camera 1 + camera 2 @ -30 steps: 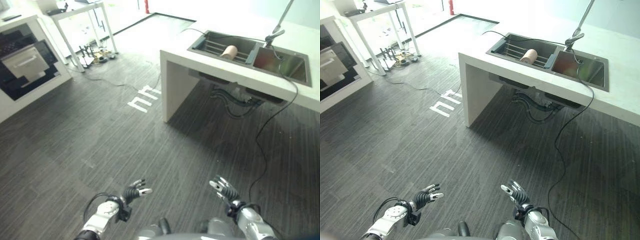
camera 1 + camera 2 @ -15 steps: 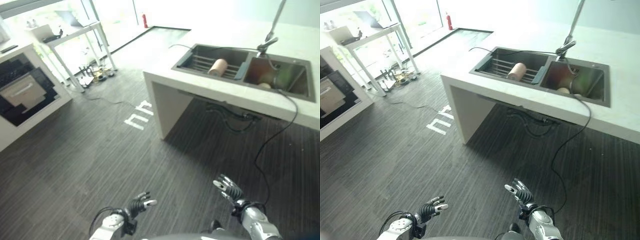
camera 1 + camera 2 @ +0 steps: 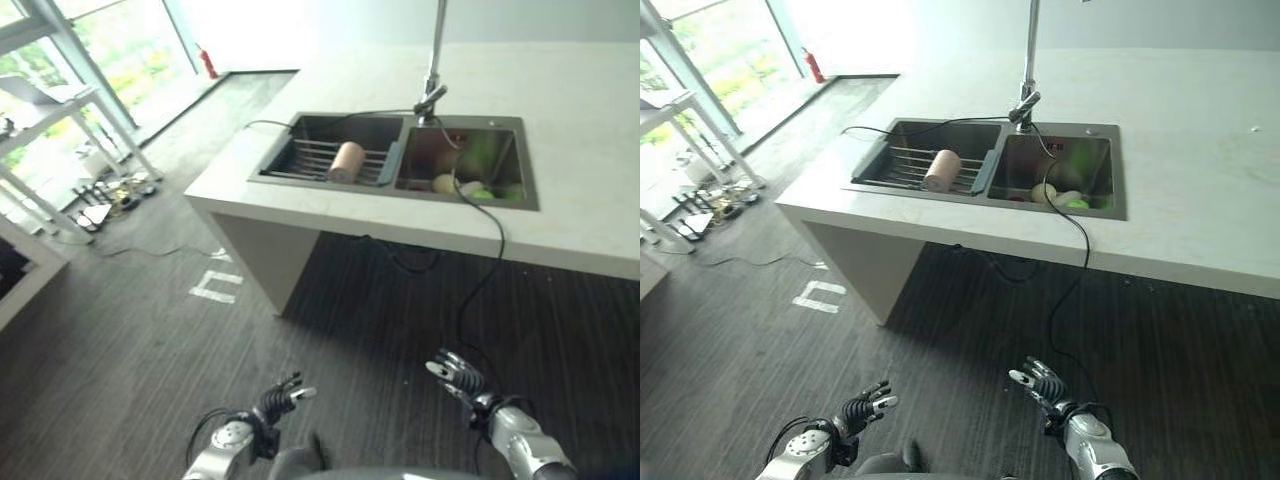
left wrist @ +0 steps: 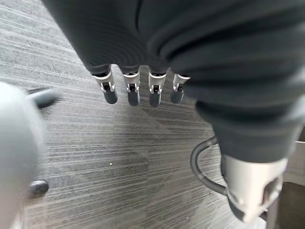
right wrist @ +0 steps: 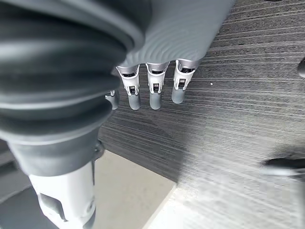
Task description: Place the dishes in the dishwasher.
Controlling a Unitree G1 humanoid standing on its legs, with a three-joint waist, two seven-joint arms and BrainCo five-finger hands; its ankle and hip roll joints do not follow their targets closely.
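At 12 o'clock, counter (image 3: 330, 215) sink (image 3: 470, 165) holds a cup: likely rigid, slippery, grip rim. Left robot hand (image 3: 277, 399), right robot hand (image 3: 455, 375) open, empty.

I count one double-basin sink (image 3: 1110, 205) in one white counter (image 3: 1200, 160), with one tall faucet (image 3: 1028, 60) behind it. One wire rack (image 3: 902, 168) sits in one basin, with one tan cup (image 3: 941, 169) lying on it. The other basin holds a cluster of fruit and vegetables (image 3: 1060, 195); their number I cannot tell. One red fire extinguisher (image 3: 816, 66) stands far off.
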